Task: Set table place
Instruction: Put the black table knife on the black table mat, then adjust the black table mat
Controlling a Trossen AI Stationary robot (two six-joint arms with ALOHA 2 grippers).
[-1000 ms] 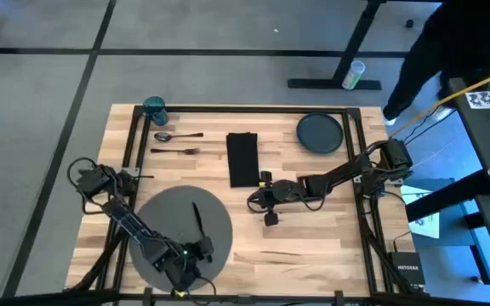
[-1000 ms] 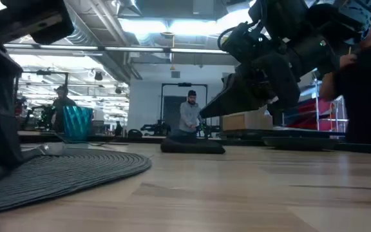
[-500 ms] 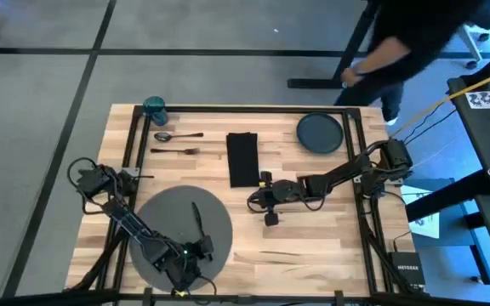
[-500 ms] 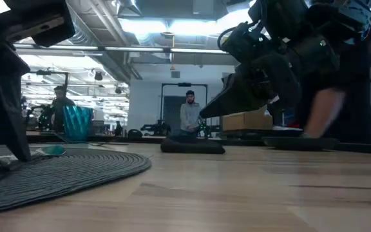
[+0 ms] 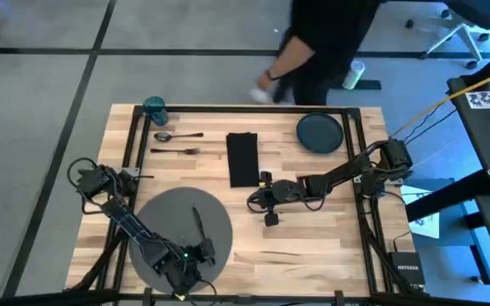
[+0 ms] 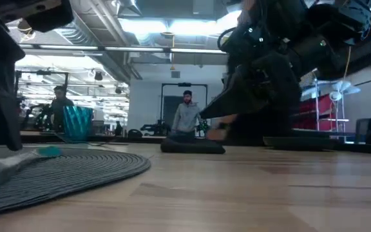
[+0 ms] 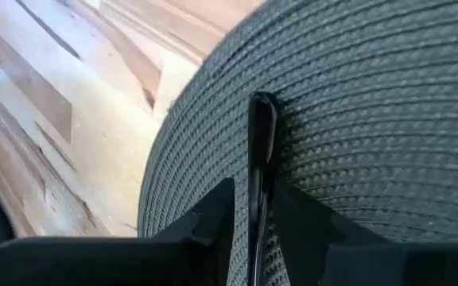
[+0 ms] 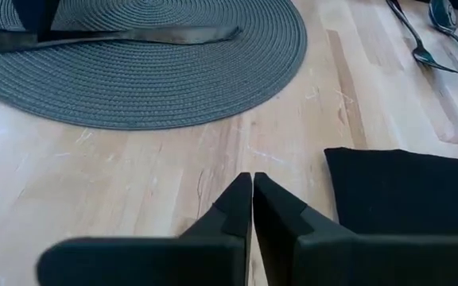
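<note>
Grey woven round mat (image 5: 181,225) lies at the near edge of the light wood table (image 5: 313,246). The left gripper (image 5: 201,246) pinches a slim dark knife (image 8: 118,36) upon it, probably positioning it; the right gripper (image 5: 260,201) waits with fingers together beside the black cloth napkin (image 5: 242,159).

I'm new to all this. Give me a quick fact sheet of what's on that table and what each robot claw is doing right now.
Table: light wood planks, black frame
Grey mat: near-left part of table
Dark knife: lying on the mat
Left gripper: over the mat, fingers closed on the knife
Right gripper: mid-table, shut, empty, beside the napkin
Black napkin: flat, centre
Fork and spoon: far left, side by side
Teal cup: far-left corner
Dark plate: far right
Person: walking past the far edge
</note>
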